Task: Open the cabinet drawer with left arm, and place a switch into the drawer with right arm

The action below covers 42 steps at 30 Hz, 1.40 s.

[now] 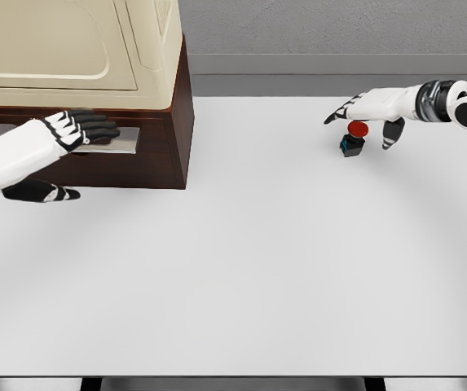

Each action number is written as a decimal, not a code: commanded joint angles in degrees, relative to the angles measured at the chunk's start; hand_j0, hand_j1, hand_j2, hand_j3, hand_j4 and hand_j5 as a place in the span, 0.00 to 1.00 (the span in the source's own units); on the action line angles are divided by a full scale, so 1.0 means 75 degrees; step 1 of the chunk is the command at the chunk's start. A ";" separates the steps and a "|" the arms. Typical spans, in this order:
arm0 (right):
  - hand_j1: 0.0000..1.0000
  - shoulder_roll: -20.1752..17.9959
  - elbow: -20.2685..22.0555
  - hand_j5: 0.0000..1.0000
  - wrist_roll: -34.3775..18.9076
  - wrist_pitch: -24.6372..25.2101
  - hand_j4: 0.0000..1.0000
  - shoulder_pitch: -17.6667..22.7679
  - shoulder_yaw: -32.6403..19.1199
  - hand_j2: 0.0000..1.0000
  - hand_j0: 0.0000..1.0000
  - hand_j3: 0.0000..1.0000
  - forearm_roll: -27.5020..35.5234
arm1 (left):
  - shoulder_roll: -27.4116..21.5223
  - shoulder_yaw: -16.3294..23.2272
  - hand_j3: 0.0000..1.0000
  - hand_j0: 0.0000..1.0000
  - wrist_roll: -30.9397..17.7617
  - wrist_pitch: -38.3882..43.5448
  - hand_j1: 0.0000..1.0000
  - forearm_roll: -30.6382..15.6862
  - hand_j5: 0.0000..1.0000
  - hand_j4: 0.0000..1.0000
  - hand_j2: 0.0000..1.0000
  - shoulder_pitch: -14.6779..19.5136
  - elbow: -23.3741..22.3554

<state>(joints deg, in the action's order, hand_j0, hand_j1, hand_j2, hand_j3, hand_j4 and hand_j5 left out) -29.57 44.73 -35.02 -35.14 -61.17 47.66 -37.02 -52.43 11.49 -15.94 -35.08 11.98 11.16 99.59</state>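
Observation:
The cabinet (156, 49) stands at the table's back left, a cream body on a dark brown base. Its brown drawer (147, 163) is closed and has a flat silver handle (127, 138). My left hand (94, 161) is open: the fingers (90, 126) lie flat on top of the handle and the thumb (46, 193) is spread well below it. The switch (352, 141), a small black box with a red button, sits at the back right. My right hand (362, 122) hovers open just over it, fingers to its left and thumb (392, 132) to its right.
The white table (257, 277) spreads wide between the cabinet and the switch. Behind it runs a grey wall (315, 32). The table's front edge is at the bottom of the view.

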 commanded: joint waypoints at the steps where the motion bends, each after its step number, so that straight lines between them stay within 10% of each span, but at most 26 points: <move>1: 1.00 0.0006 -0.0011 1.00 0.0003 0.0018 1.00 0.0000 -0.0004 1.00 1.00 1.00 0.0026 | 0.0019 0.0262 1.00 1.00 0.0004 0.0010 1.00 -0.0038 1.00 1.00 1.00 0.0000 -0.0014; 20: 1.00 0.0017 -0.0128 1.00 0.0003 0.0018 1.00 -0.0082 -0.0004 1.00 1.00 1.00 0.0026 | 0.0323 0.0777 1.00 1.00 -0.0008 0.0010 1.00 0.0044 1.00 1.00 1.00 0.0316 -0.0646; 42: 1.00 0.0017 -0.0128 1.00 0.0003 0.0018 1.00 -0.0094 0.0161 1.00 1.00 1.00 0.0026 | 0.0194 0.0086 1.00 1.00 0.0004 0.0010 1.00 -0.0085 1.00 1.00 1.00 -0.0433 -0.0740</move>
<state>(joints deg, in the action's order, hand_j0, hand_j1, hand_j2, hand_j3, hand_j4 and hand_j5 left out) -29.42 43.76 -35.02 -35.13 -61.88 49.00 -37.02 -50.73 14.04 -15.81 -35.17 9.72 7.47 94.58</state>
